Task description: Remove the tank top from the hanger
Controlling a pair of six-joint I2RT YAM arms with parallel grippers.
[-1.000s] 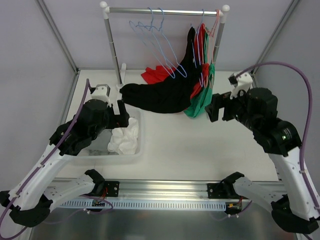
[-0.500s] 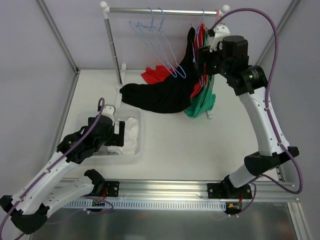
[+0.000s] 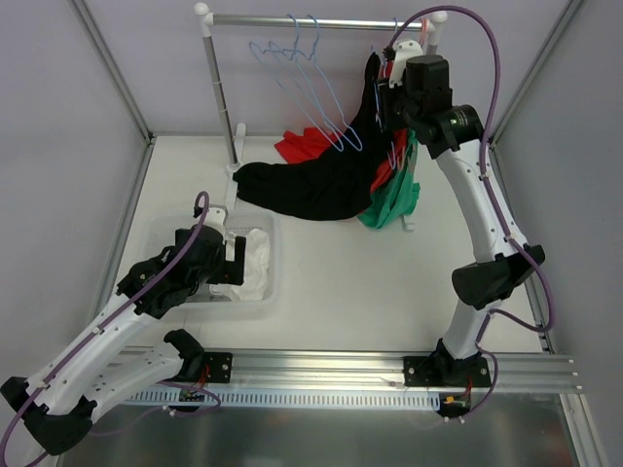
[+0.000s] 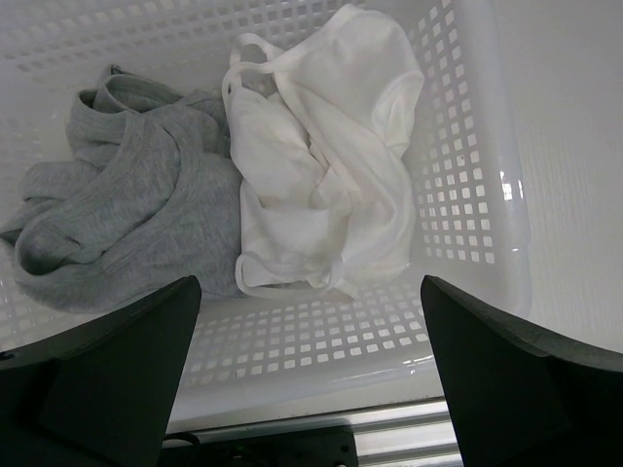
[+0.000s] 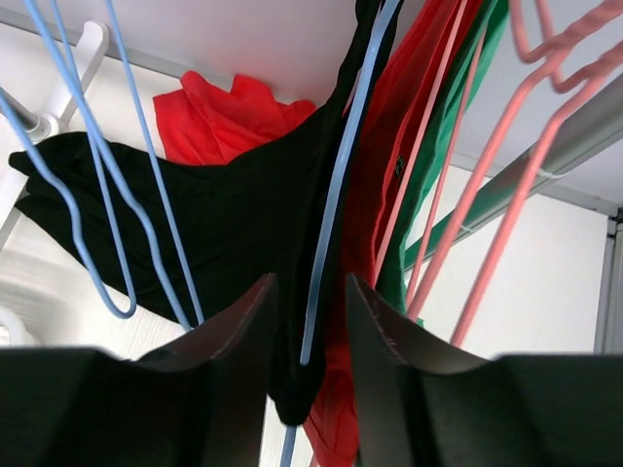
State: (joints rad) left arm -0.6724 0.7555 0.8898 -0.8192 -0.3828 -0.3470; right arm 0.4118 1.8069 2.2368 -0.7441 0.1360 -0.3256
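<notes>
Top view: the black tank top (image 3: 311,185) hangs at the right end of the rail (image 3: 311,20), along the desk's (image 3: 341,282) far edge. Its body trails toward the far-left corner, and the right tool (image 3: 392,97) is at its top.

Left wrist: the left tool (image 4: 310,292) gapes over the basket (image 4: 477,195), holding nothing.

Right wrist: the strap (image 5: 290,379) and the blue hanger (image 5: 336,195) both pass between the half-closed jaws; I cannot tell whether they pinch. The cloth looks light and limp. It is probably best taken by the strap alone, clear of the slick wire.

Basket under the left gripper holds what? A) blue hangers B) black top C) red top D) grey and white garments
D: the left wrist view shows a grey garment and a white garment lying side by side in the basket.
</notes>
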